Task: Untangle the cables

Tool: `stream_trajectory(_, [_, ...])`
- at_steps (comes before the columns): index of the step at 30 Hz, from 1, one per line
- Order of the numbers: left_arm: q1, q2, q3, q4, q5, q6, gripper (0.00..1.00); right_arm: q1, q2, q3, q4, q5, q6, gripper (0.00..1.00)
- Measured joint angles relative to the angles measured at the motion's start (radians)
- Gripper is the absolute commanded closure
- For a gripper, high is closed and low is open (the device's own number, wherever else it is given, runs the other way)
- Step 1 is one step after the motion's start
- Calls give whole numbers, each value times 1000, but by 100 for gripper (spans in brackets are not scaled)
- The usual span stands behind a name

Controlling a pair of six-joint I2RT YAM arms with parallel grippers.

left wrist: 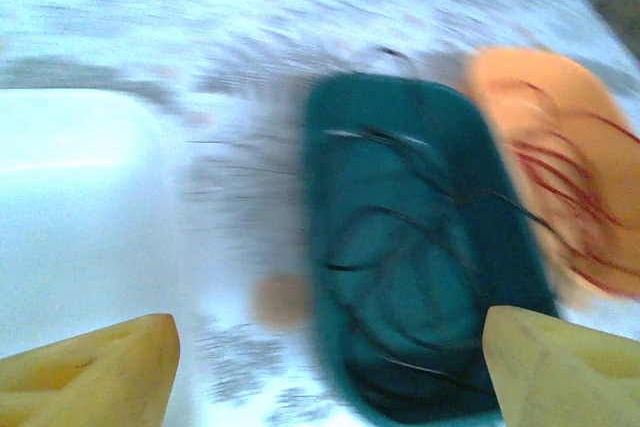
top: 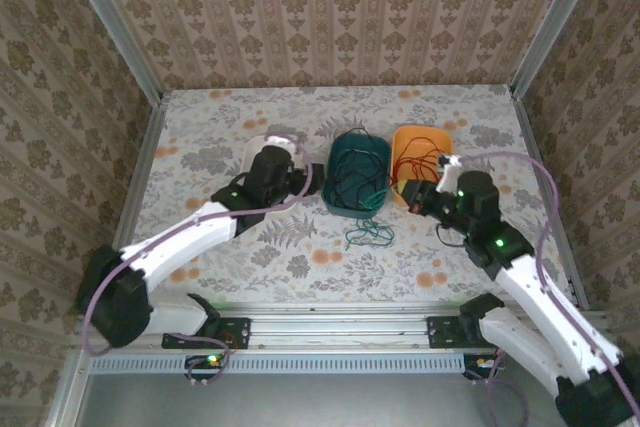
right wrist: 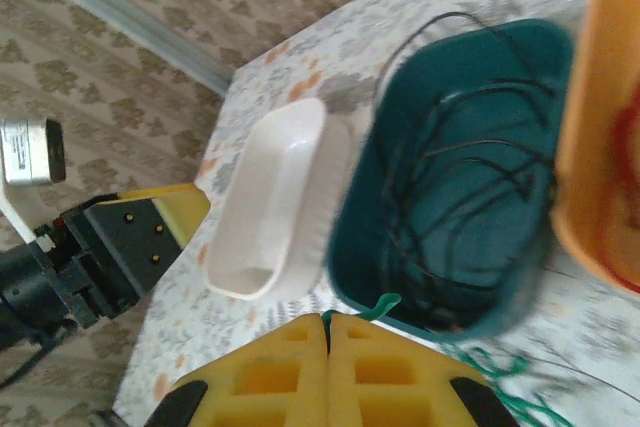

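Green cable [top: 368,234] lies mostly in a loose heap on the worktop [top: 200,127], just in front of the teal tray [right wrist: 350,257]. One strand runs up to the right end effector [right wrist: 328,322]. Its fingers are pressed together and the strand emerges at the tip seam, so it looks pinched there, probably to draw the green wire away from the others.

Black cable [right wrist: 450,152] sits coiled inside the teal tray, with one loop arching over the far rim. Red cable [left wrist: 560,172] is in the orange tray [left wrist: 500,97] beside it.

Left end effector [left wrist: 330,357] hangs over the gap between the white tray [right wrist: 270,197] and the teal tray, fingers spread wide and gripping nothing. White tray holds no wire, so it is likely meant for the green one.

Sorting looks about two-thirds done.
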Motion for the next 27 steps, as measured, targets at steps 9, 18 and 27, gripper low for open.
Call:
stream_trajectory(9, [23, -220, -60, -295, -479, -236, 18, 216, 674, 384, 238, 26, -1, 100])
stream_trajectory(18, [6, -219, -130, -261, -415, -164, 17, 266, 1060, 713, 238, 21, -14, 57])
stream_trajectory(27, [-129, 2, -75, -52, 88, 136, 18, 166, 747, 460, 166, 92, -44, 55])
